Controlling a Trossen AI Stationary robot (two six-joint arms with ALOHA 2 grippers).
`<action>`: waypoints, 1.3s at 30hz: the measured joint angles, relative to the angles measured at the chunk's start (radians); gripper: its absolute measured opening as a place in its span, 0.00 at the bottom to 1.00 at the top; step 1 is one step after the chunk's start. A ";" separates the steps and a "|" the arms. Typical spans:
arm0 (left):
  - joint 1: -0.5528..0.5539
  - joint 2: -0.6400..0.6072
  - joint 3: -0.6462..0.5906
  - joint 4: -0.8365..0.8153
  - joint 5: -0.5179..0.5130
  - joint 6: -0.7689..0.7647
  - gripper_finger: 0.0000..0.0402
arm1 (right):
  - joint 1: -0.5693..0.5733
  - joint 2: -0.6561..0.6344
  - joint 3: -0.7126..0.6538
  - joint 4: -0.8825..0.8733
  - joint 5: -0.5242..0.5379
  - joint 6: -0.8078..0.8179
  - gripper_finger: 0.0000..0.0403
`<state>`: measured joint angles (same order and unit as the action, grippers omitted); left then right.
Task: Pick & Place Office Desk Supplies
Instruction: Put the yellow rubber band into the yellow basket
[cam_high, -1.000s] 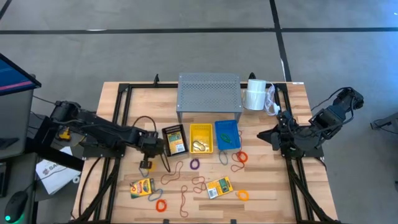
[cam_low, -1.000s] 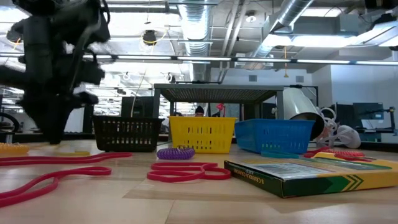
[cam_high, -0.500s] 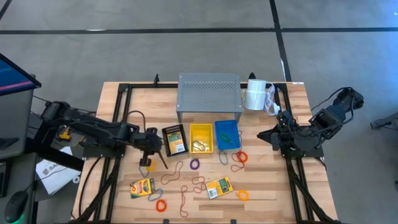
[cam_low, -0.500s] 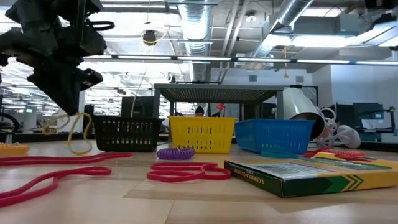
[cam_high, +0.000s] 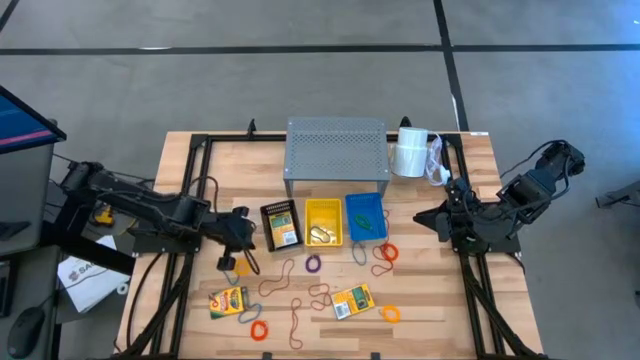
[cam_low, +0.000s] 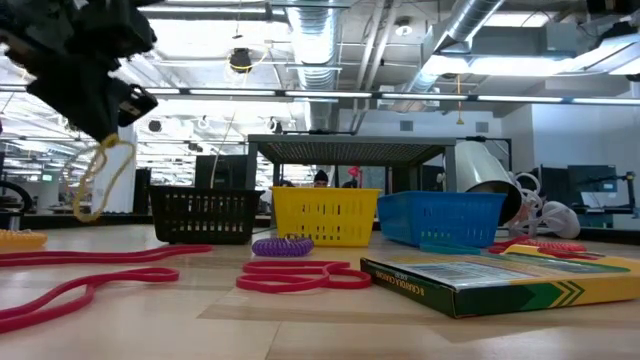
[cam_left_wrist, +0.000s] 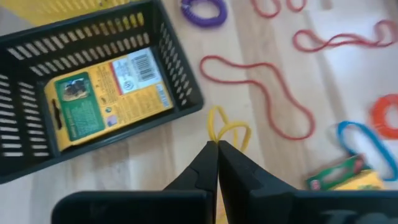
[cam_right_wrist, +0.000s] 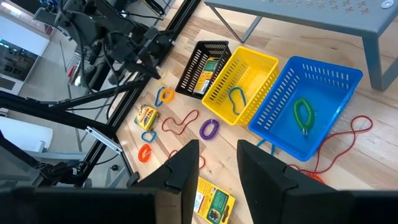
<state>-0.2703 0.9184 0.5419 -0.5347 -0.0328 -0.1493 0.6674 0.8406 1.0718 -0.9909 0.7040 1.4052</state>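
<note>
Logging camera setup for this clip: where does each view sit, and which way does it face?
High: overhead, straight down on the table; both arms show.
Low: at tabletop height, looking across at three baskets; left gripper hangs above.
Left wrist: looks past shut fingers at the yellow band and black basket.
Right wrist: looks past open fingers across the table.
All share the black basket.

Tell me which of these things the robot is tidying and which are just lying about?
Part of the job:
- yellow rubber band, held by the left gripper
- loose bands on the table
- crayon boxes
- black basket, yellow basket, blue basket

Lying about:
- grey riser
- white roll
</note>
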 joint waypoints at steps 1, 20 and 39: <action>-0.006 -0.011 0.000 -0.001 0.004 -0.014 0.00 | 0.000 0.000 0.000 0.000 0.000 0.000 0.26; -0.043 -0.066 0.001 0.316 -0.095 -0.139 0.00 | -0.001 0.000 0.000 0.006 0.003 0.001 0.26; 0.134 0.267 0.116 0.743 -0.152 -0.147 0.00 | -0.003 0.000 0.000 0.036 0.004 0.000 0.26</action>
<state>-0.1363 1.1856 0.6584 0.2085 -0.1844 -0.2958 0.6647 0.8402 1.0718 -0.9550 0.7078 1.4047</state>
